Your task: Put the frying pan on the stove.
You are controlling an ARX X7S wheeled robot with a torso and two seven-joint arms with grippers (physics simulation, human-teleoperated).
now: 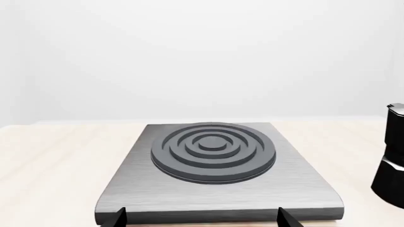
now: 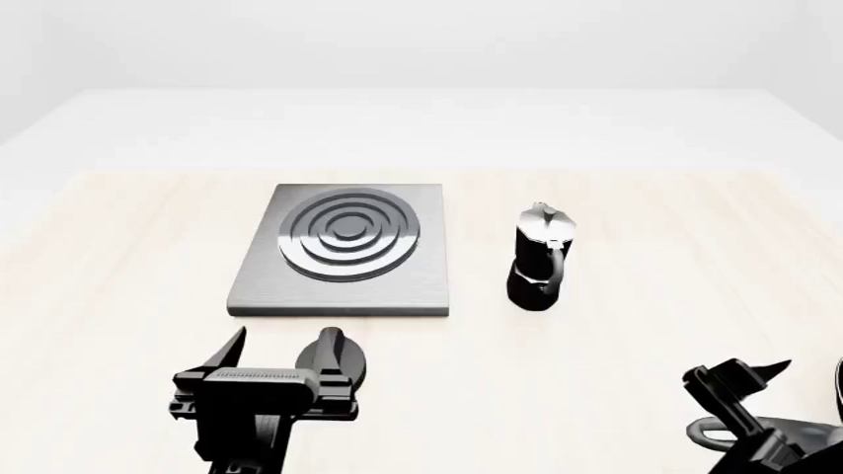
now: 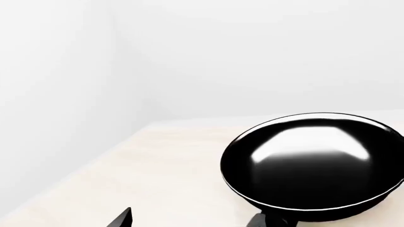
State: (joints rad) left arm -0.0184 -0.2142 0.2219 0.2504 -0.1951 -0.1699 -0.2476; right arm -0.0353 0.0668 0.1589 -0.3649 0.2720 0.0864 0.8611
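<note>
Two grippers sit low and near the robot, both empty. Left gripper [image 2: 283,360] hovers just short of the stove's near edge, fingers spread wide, nothing between them; in the left wrist view only the two fingertips [image 1: 113,216] show, w/ the slab filling the gap ahead. Right gripper [image 2: 737,380] is at the lower right of the head view, also looks spread and holding nothing; its wrist cam looks straight at the frying pan [image 3: 314,161], which sits on the table just ahead of it. Handle mostly out of frame there, only a stub at the pan's near rim. In the head view the pan is all but cut off at the right edge.

Step, as I judge it: pre-grasp. Pan not yet picked up, stove [image 2: 345,249] bare. Next move needs the right arm to reach the handle, close on it, lift, carry left across the table.

Farther out: moka pot [image 2: 540,259] stands upright between pan side and stove, apart from the slab, so the carry should go over or in front of it. Rings [image 1: 213,151] are clear. Table [image 2: 132,247] has open room left of the stove but hardly any behind it; the pan's far side lies near the table edge.
</note>
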